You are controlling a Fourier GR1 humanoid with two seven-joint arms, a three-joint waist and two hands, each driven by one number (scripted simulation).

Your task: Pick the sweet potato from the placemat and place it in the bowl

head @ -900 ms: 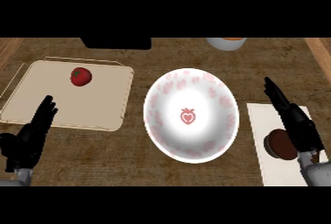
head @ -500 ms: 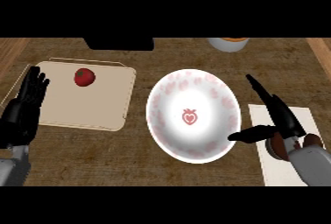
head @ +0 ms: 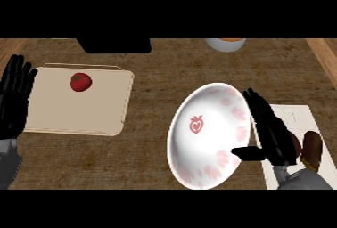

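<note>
Your right hand point(head: 271, 133) stands wide, fingers straight, holding nothing, between bowl point(head: 209, 136) and sweet potato point(head: 311, 146); the potato lies just beside on its placemat point(head: 289, 113); probably lining up the grasp; left hand point(head: 14, 95) rests open.

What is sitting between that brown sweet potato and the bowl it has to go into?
Only the right robot hand itself: open, it stands between the sweet potato on the placemat and the bowl.

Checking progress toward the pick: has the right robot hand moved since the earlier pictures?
Yes. The right robot hand has swung left off the placemat toward the bowl, its thumb now over the bowl's rim, beside the sweet potato.
</note>
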